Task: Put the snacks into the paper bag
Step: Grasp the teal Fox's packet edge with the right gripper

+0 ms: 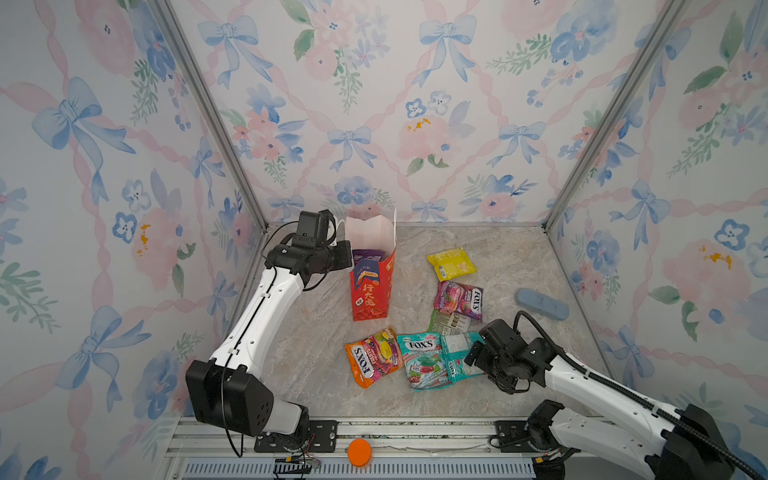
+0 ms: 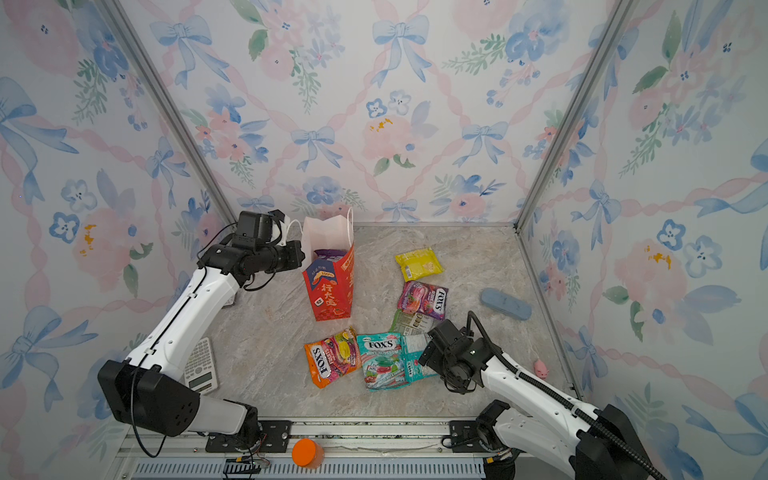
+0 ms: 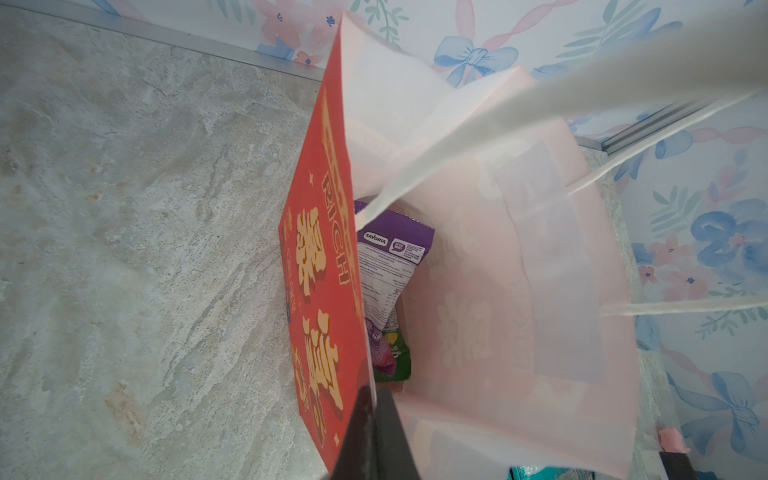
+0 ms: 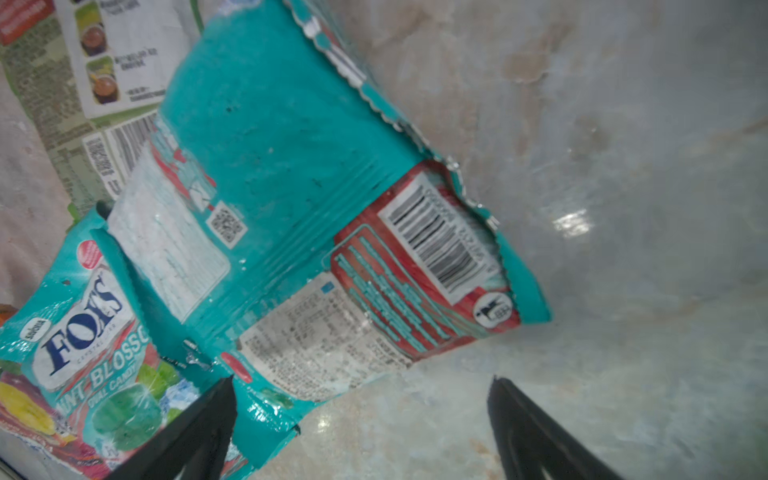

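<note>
In both top views the paper bag [image 1: 372, 291] stands upright toward the back left of the table [image 1: 316, 365], mouth open, with the left gripper [image 1: 348, 254] at its rim. 6 packets lie loose in front and to its right: the yellow packet [image 1: 451, 263], magenta packet [image 1: 458, 300], green packet [image 1: 449, 323], orange packet [image 1: 374, 356], FOX'S teal packet [image 1: 422, 361] and face-down teal packet [image 1: 455, 347], under the right gripper [image 1: 473, 353]. The left wrist view shows the dark fingers [image 3: 395, 436] pinched shut on the bag's red wall at the rim. A purple packet [image 3: 395, 245] and a pink-and-green packet [image 3: 390, 357] already lie inside. In the right wrist view the jaws stand wide apart and empty, straddling a corner of the face-down teal packet, which overlaps its FOX'S neighbour. These packets look light, soft and crinkly, and their glossy film is likely slippery. A pinch on the crimped end seam should hold best. The overlap risks dragging 2 together. The bag is thin and would probably tip easily unless braced.
</note>
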Action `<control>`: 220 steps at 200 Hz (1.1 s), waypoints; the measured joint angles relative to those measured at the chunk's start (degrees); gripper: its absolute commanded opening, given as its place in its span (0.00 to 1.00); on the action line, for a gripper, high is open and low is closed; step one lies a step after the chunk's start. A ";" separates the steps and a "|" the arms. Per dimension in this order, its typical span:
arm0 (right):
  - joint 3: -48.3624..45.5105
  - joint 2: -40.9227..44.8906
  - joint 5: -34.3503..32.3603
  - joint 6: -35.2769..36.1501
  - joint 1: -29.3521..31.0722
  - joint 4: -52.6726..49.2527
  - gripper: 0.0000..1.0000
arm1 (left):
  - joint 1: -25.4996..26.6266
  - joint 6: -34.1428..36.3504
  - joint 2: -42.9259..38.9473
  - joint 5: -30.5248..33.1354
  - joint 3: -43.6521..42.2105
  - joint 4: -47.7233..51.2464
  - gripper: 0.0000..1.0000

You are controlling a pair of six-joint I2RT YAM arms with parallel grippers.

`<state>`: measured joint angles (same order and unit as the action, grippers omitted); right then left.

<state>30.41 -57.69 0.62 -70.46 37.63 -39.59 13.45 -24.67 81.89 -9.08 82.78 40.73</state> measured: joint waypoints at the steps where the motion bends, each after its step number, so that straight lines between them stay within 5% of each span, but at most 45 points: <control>1: 0.00 0.00 0.00 0.00 0.00 0.00 0.97 | 0.00 0.00 0.00 0.00 0.00 0.00 0.00; 143: -4.76 -3.02 -1.31 -5.14 -6.32 21.53 0.92 | 0.00 0.00 0.02 -0.42 0.00 -0.02 0.00; 220: -4.76 -3.87 -0.61 -2.03 -7.26 22.34 0.72 | 0.00 0.00 0.07 -0.46 0.00 -0.04 0.00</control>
<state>25.65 -61.56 0.01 -72.49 30.37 -17.26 13.45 -24.67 81.95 -9.54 82.78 40.69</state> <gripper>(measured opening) 0.745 0.048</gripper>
